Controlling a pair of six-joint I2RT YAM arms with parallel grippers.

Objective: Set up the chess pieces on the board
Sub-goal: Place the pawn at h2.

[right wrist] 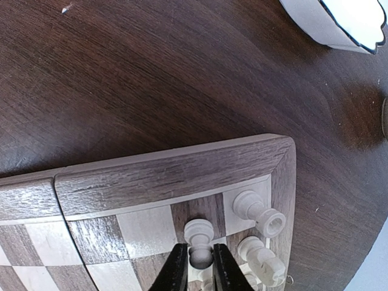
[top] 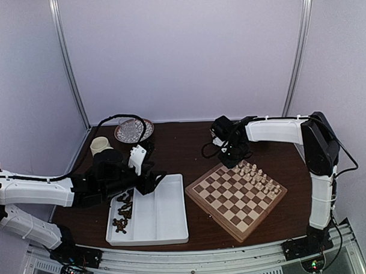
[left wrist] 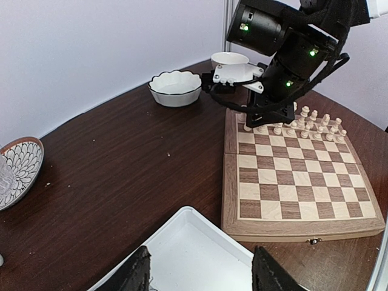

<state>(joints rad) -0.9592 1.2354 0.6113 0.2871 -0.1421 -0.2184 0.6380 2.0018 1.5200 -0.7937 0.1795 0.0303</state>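
The dark wooden desk point(top: 183, 143) carried the board point(top: 233, 198) at about 4 o'clock from its middle, turned corner-on, and a white three-compartment tray point(top: 168, 215) at 7 o'clock. The left fingers point(left wrist: 138, 273) hung wide apart over the tray's far end with nothing between them. The right fingers point(right wrist: 177, 270) stood narrow at the board's 12 o'clock corner, pressed against either side of a cream piece point(right wrist: 198, 233) just inside that corner. More cream pieces point(top: 259, 177) lined the edge running from 12 to 3 o'clock. Dark pieces point(top: 122, 211) lay heaped in the tray's 9 o'clock compartment. A white bowl point(left wrist: 176, 88) sat on the desk beyond the board.
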